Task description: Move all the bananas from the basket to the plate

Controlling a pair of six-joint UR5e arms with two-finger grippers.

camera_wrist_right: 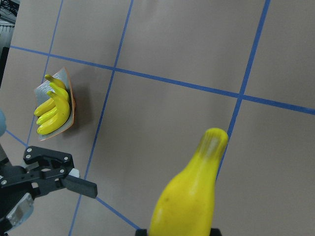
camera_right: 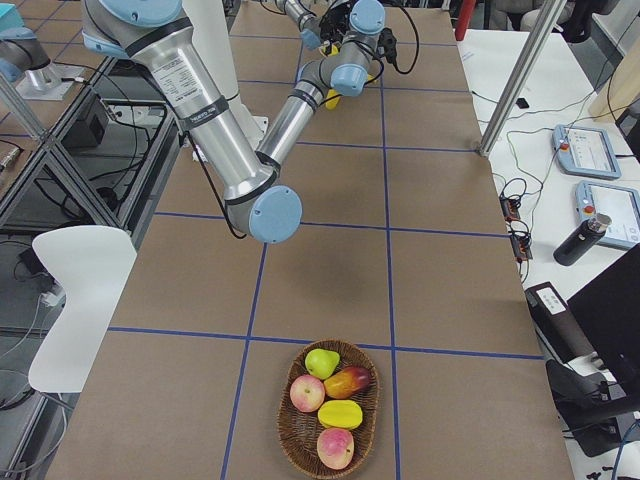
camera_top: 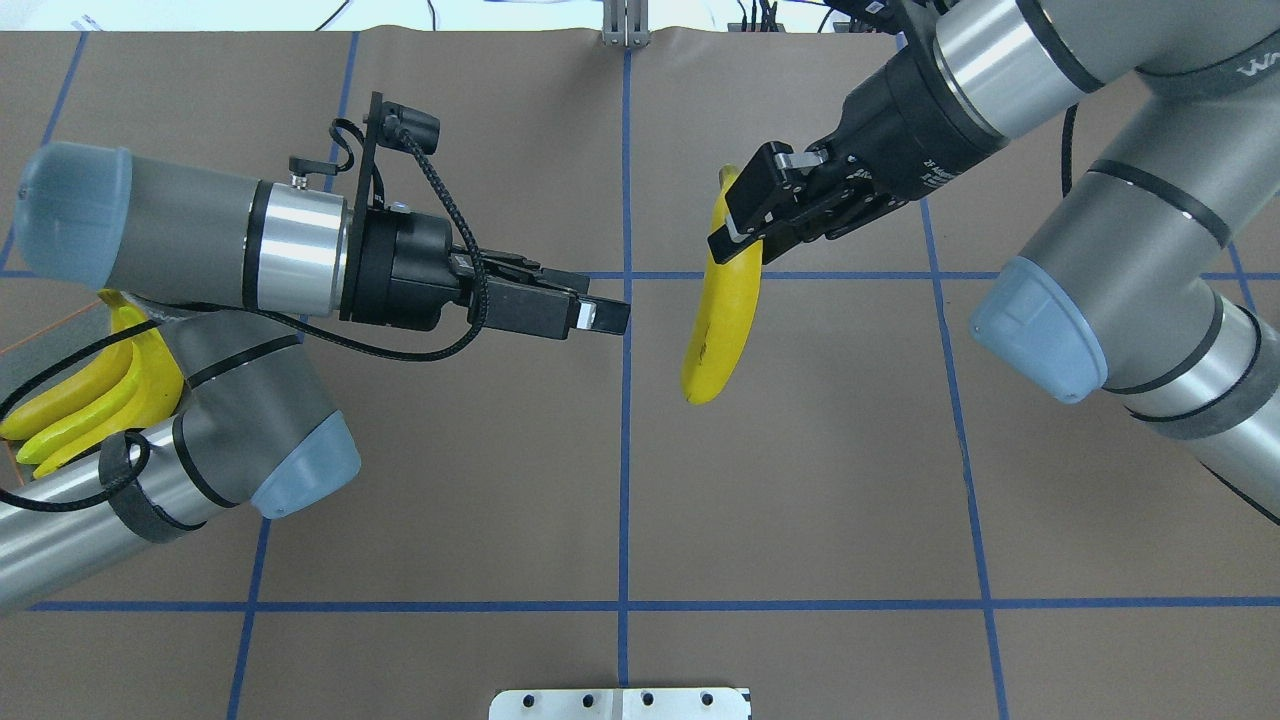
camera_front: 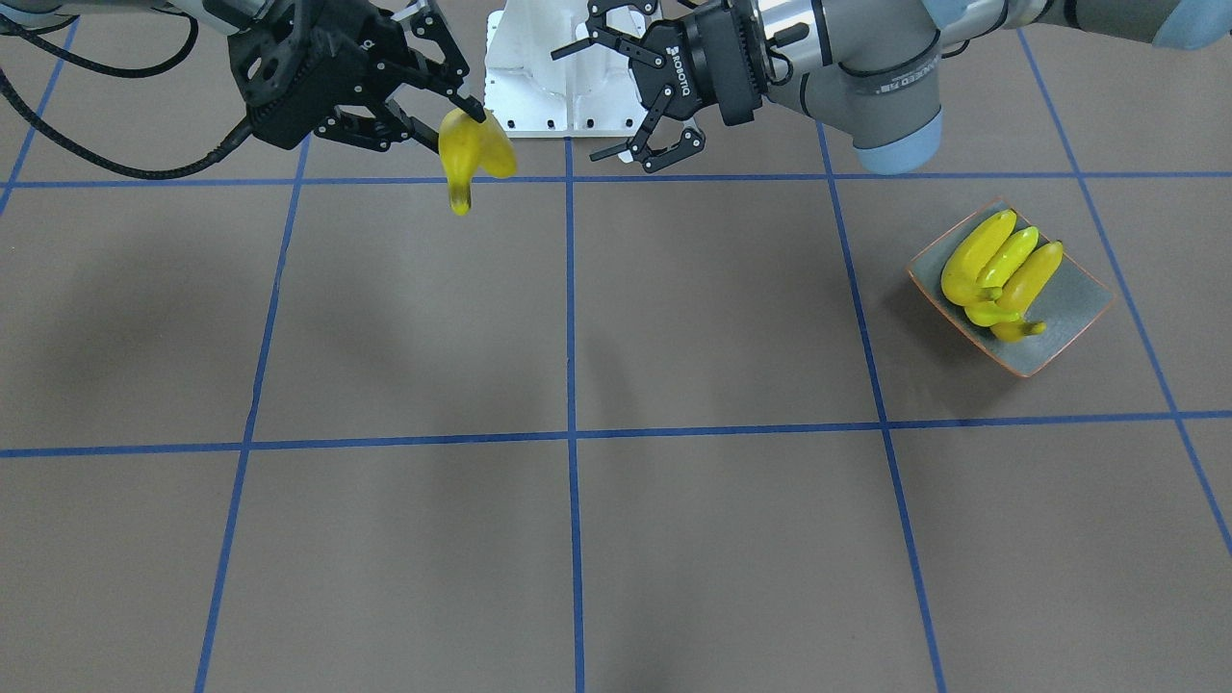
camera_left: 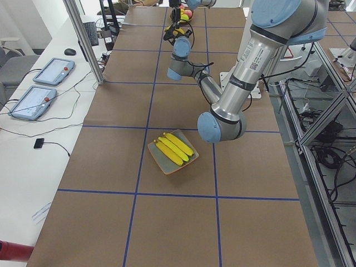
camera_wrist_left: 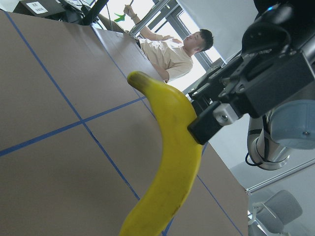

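Observation:
My right gripper [camera_front: 470,111] is shut on one end of a yellow banana [camera_front: 466,152] and holds it in the air over the middle of the table; it also shows in the overhead view [camera_top: 720,310]. My left gripper [camera_front: 621,96] is open and empty, a short way from the banana and pointing at it [camera_top: 603,317]. Several more bananas [camera_front: 991,269] lie side by side on the grey-green plate [camera_front: 1059,337] with an orange rim, on my left side. The woven basket [camera_right: 290,440] holds other fruit; no banana shows in it.
The white robot base [camera_front: 539,77] stands at the table's edge between the arms. The brown table has blue tape lines. Tablets [camera_left: 53,69] lie on a side desk. A person [camera_wrist_left: 172,51] shows beyond the table's far edge.

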